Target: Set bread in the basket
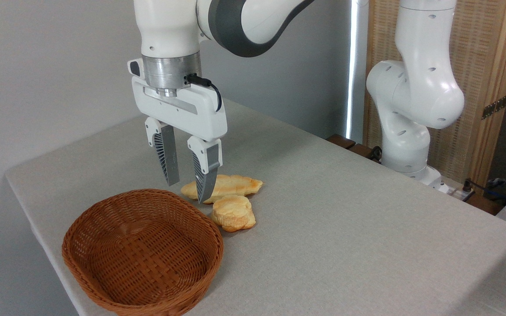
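The claw (188, 189), open and empty, hangs over the pastry (226, 185), seemingly lining up for the bun (233, 213), which lies on the bench (345, 228) just beside the empty basket (143, 252).

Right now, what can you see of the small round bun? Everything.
The bread is a small, roundish, knobbly bun, golden-yellow with browner edges and a paler top. It lies flat on the grey table, just right of the basket rim, apart from it or barely so. Its far edge meets or overlaps the longer pastry; which cannot be told. The open gripper hangs above and behind, not touching it.
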Motion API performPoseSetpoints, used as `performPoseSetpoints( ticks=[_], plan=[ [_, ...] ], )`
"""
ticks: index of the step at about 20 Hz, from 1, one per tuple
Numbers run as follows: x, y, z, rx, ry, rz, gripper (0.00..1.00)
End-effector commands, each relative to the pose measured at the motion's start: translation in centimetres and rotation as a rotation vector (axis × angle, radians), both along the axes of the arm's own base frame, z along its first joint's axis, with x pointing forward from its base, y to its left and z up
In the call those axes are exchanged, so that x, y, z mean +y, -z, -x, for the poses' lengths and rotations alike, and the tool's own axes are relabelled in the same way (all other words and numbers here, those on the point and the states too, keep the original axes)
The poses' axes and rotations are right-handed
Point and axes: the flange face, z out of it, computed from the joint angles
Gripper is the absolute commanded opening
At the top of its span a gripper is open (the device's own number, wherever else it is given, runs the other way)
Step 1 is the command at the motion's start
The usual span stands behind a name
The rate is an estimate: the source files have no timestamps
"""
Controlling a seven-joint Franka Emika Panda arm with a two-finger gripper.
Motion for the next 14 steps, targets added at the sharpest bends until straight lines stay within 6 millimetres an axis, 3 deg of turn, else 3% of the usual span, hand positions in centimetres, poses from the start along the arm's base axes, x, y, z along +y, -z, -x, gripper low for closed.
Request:
performPoseSetpoints(
  ticks=[1, 10, 14],
  plan=[
    [0.3, -0.6, 0.0, 0.005, 0.015, 0.011, 1.0],
    [0.1, 0.3, 0.8, 0.07, 0.028, -0.002, 1.0],
    [0.3, 0.6, 1.9, 0.108, 0.16, -0.022, 1.0]
  ],
)
